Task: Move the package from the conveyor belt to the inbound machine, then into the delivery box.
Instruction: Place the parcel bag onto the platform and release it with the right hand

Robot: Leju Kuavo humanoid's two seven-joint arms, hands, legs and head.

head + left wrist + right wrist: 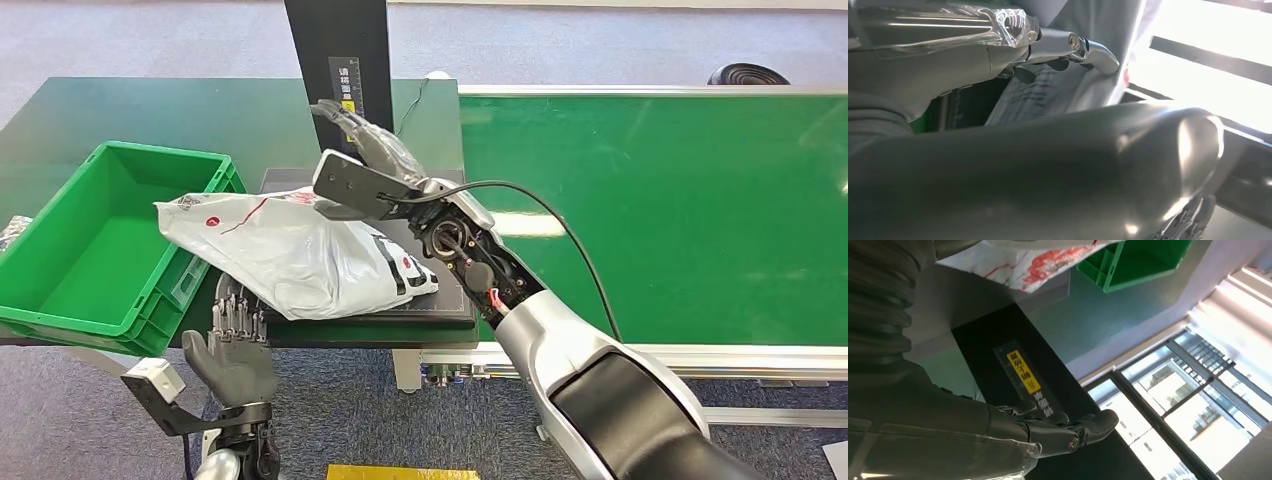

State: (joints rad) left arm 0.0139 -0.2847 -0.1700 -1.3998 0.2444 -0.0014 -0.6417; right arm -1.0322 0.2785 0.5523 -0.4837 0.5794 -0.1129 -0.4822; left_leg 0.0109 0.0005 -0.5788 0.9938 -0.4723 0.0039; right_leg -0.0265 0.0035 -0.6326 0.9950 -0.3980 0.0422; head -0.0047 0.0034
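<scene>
Item: package point(300, 250), white poly bag w/ red print. Loc: flat on inbound machine point(440, 315) platform, one end overhanging delivery box point(95, 245) rim; long axis runs box-ward.

Right hand point(365, 140): past pkg's far edge, by machine's black post point(340, 50); fingers extended, close together, holding nothing I can see.

Left hand point(235, 345): below pkg's near edge, fingers spread, empty.

My call: left hand nearer; push toward box.

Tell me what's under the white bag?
The white bag lies on a black platform, and one end hangs over the green box. The bag covers most of the platform, so anything beneath it there stays hidden.
</scene>
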